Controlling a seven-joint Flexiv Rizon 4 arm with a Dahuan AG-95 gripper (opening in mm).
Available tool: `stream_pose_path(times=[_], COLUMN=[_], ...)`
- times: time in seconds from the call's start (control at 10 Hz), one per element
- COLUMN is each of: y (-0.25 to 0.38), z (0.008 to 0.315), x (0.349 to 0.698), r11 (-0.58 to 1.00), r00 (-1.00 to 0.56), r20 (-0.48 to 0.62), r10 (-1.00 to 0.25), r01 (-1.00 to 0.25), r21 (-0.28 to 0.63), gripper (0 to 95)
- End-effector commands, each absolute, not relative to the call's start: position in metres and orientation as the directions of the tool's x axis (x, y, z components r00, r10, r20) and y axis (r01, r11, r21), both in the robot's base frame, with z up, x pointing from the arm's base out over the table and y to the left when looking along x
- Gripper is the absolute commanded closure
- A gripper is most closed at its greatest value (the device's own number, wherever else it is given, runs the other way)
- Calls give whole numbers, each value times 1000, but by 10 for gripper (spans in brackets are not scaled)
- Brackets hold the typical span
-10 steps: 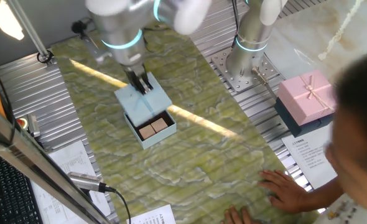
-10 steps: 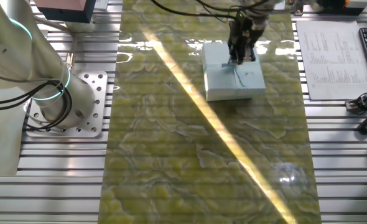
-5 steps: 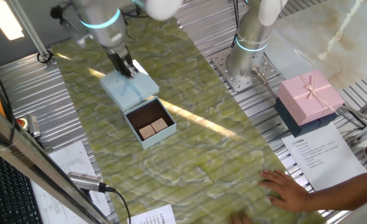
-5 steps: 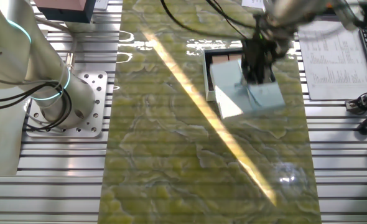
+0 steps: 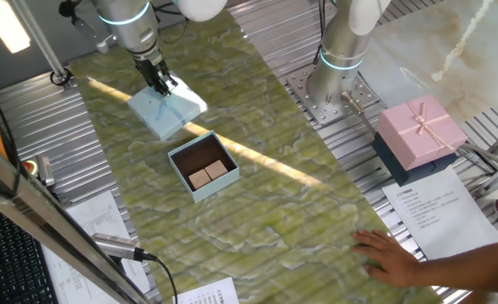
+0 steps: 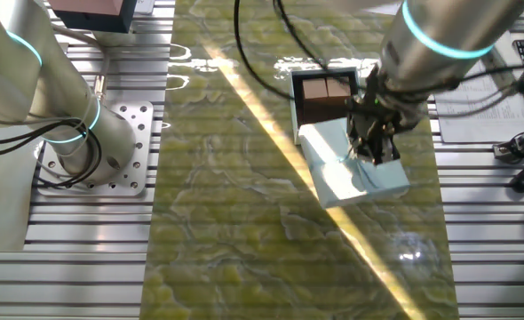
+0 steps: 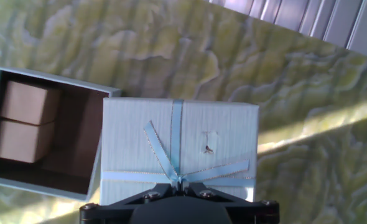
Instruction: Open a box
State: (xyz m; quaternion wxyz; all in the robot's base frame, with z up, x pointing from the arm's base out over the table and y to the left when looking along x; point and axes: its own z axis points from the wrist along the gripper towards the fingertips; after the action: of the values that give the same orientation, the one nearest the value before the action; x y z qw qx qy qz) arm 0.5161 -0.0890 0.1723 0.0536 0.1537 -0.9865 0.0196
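I have the gripper [image 5: 164, 83] clamped on the ribbon bow [image 7: 178, 163] of the pale-blue lid [image 5: 167, 111], which hangs tilted above the green marbled mat [image 5: 257, 194], clear of the box base [image 5: 202, 166]. In the one fixed view the lid sits up and to the left of the base, toward the far left corner of the desk; in the other fixed view the lid [image 6: 354, 164] partly overlaps the base's [image 6: 326, 89] near edge. The open base rests near the middle of the mat, its brown interior showing two tan blocks [image 7: 25, 119] side by side. A pink-lidded box with a dark base [image 5: 418, 139] stands at the right edge of the desk, and a person's hand [image 5: 390, 256] lies flat near the front right corner.
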Motion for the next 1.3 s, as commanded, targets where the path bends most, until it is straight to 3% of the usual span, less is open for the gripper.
stream_pose_path(times=[0.1, 1.0, 1.3], y=[-92, -104, -105], z=[169, 143, 129], x=[517, 524, 529], r11=[953, 962, 972], r00=[-948, -961, -971], r20=[108, 68, 46], r10=[-298, -270, -234], r01=[-302, -272, -234], r21=[-23, -28, 12], gripper=[950, 950, 950])
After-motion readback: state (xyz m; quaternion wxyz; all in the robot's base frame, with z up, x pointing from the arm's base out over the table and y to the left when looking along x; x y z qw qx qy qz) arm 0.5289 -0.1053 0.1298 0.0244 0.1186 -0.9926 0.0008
